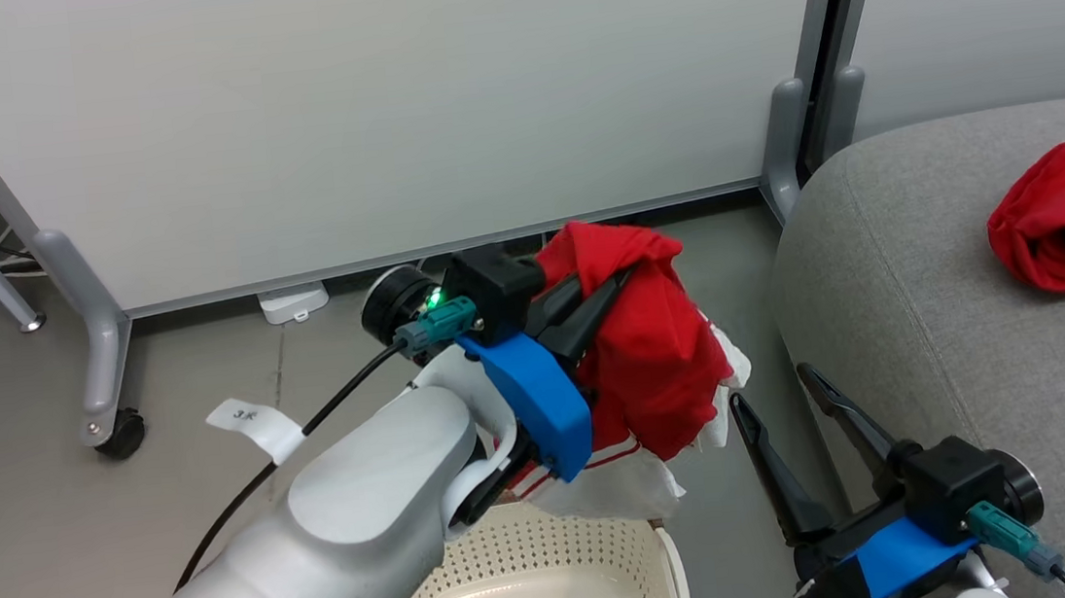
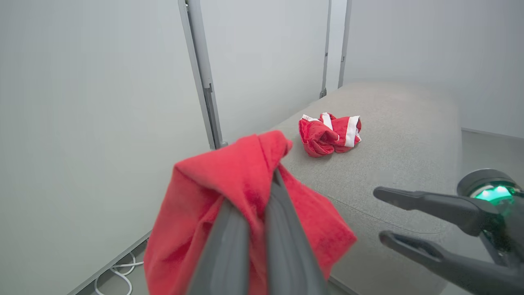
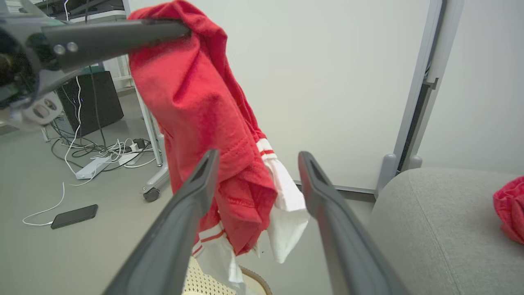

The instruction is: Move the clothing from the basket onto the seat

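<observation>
Nearby: phone, cables on floor; partition behind clothing.

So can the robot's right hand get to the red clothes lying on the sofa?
Probably yes: the right gripper is open and empty beside the seat, with nothing between it and the red garment.

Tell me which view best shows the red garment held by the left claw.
The right wrist view: the garment hangs full length from the shut left claw, white trim over the basket. In the head view the arm covers part of it; the left wrist view shows its bunched top.
</observation>
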{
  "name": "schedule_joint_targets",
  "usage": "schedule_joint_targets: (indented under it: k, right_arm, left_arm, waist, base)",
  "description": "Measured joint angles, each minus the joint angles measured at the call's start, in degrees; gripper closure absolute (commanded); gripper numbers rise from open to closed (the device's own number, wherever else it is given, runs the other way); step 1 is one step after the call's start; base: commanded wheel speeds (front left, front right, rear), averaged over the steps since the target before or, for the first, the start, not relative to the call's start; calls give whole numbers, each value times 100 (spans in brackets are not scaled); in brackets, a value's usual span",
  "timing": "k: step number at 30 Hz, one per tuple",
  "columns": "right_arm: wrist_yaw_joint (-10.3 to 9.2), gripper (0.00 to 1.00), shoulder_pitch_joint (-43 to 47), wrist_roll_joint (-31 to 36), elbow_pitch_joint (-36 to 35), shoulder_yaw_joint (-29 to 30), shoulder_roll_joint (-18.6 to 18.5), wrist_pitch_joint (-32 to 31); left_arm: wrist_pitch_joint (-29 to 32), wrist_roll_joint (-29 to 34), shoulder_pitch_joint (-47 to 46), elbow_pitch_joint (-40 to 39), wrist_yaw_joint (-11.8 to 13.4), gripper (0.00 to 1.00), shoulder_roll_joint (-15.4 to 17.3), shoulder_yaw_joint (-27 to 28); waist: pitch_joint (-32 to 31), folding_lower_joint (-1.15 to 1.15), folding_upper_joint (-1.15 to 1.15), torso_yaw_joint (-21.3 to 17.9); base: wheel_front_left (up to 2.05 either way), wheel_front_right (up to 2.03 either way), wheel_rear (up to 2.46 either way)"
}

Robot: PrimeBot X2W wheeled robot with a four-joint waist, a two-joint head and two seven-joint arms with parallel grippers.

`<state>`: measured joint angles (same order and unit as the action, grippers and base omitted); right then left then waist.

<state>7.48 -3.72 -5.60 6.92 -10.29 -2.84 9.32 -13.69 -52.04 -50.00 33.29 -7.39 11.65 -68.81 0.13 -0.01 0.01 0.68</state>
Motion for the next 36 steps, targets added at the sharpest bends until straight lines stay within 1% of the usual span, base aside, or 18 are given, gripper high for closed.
schedule_joint_targets:
  k: [4,15,18,21,27,36]
  right_arm:
    - [0,0,52,-14,-26,-35,0,-20]
    - [0,0,70,-62,-22,-64,0,-91]
    - [0,0,60,-62,29,-96,0,-189]
    - [0,0,-130,-22,159,-191,0,-330]
    - [0,0,-922,148,893,-336,0,-658]
    - [0,0,-2018,291,2139,-438,0,-577]
  left_arm:
    - [4,-40,-187,68,0,100,-116,48]
    - [85,-85,-194,186,0,100,-253,-49]
    - [83,-86,-198,198,0,100,-276,-62]
    - [82,-82,-241,202,0,100,-294,-75]
    - [65,-33,-379,201,0,100,-366,-118]
    - [19,-26,-530,202,0,100,-465,-208]
  waist:
    - [-81,0,0,26]
    - [-56,1,0,-11]
    - [-8,1,0,-22]
    - [83,1,0,-38]
    - [333,2,0,-48]
    - [602,2,0,14]
  base:
    - [0,0,0]
    - [0,0,0]
    - [0,0,0]
    - [0,0,0]
    - [0,0,0]
    - [0,0,0]
